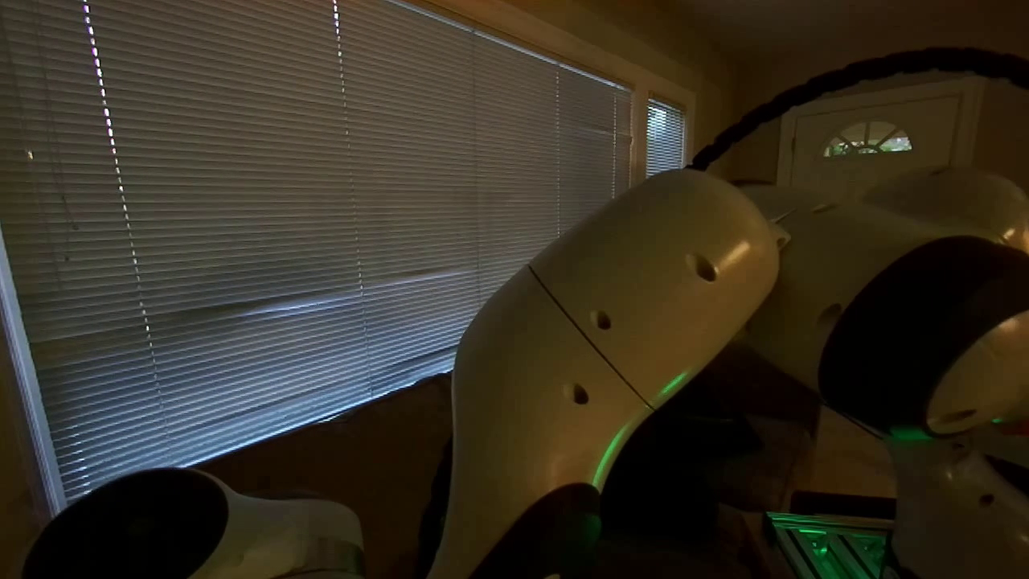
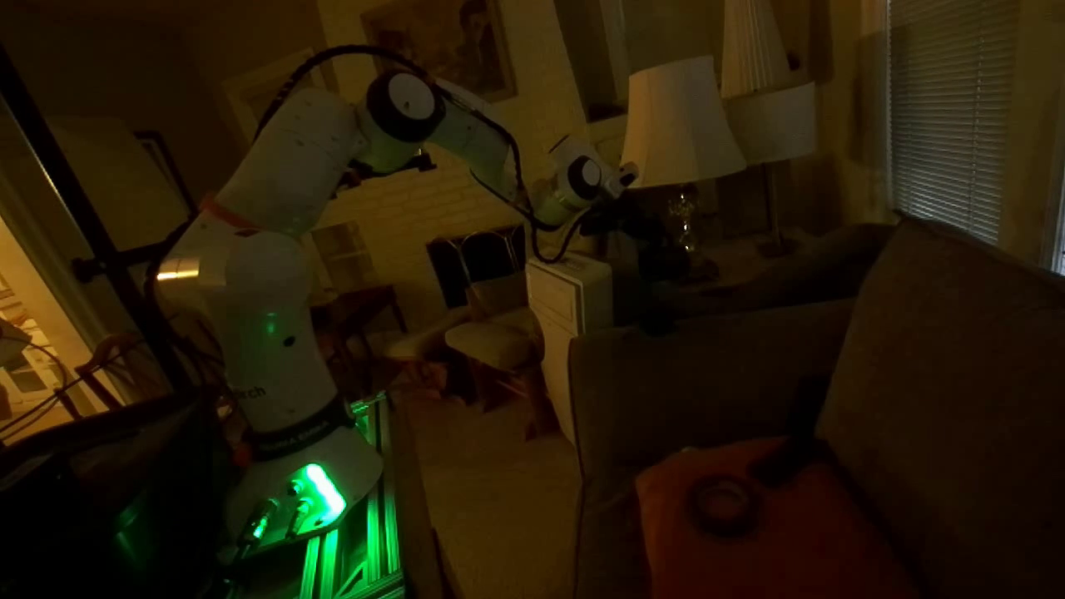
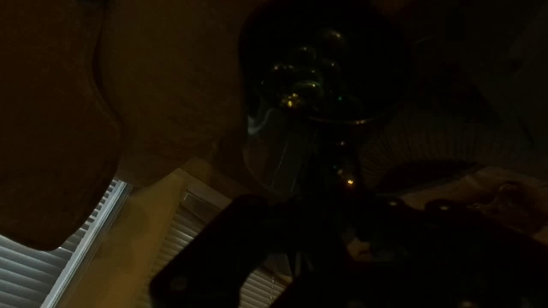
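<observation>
Pincer (image 3: 329, 192) beside dark glossy object (image 3: 323, 72), contact unclear.

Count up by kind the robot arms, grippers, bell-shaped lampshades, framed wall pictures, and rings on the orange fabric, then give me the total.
Robot arms: 1
Grippers: 1
Bell-shaped lampshades: 1
Framed wall pictures: 1
Rings on the orange fabric: 1
Total: 5

Smooth, glossy dark object (image 3: 321, 72) (sofa (image 2: 940, 358) in matt cloth)
</observation>
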Robot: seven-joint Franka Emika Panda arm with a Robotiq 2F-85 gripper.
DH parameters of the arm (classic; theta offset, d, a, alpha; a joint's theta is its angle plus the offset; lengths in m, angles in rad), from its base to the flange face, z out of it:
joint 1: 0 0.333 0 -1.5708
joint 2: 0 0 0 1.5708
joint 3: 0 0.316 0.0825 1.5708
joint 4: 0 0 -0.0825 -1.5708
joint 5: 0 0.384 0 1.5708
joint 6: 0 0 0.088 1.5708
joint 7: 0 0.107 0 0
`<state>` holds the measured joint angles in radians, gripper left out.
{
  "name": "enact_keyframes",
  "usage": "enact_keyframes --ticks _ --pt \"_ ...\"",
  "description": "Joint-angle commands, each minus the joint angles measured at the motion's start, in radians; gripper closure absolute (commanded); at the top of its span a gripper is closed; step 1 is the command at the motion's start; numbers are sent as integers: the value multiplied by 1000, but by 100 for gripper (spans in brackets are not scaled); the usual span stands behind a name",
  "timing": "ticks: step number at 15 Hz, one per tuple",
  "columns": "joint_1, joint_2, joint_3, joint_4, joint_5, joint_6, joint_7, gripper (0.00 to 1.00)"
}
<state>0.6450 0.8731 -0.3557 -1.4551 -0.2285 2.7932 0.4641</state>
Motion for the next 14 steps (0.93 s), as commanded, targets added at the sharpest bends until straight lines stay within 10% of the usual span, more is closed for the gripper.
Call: enact_keyframes --ticks 1,14 --pt "33 -35 -39 -63 -40 21 49 98" --pt "51 9 -67 -88 -60 23 51 98"
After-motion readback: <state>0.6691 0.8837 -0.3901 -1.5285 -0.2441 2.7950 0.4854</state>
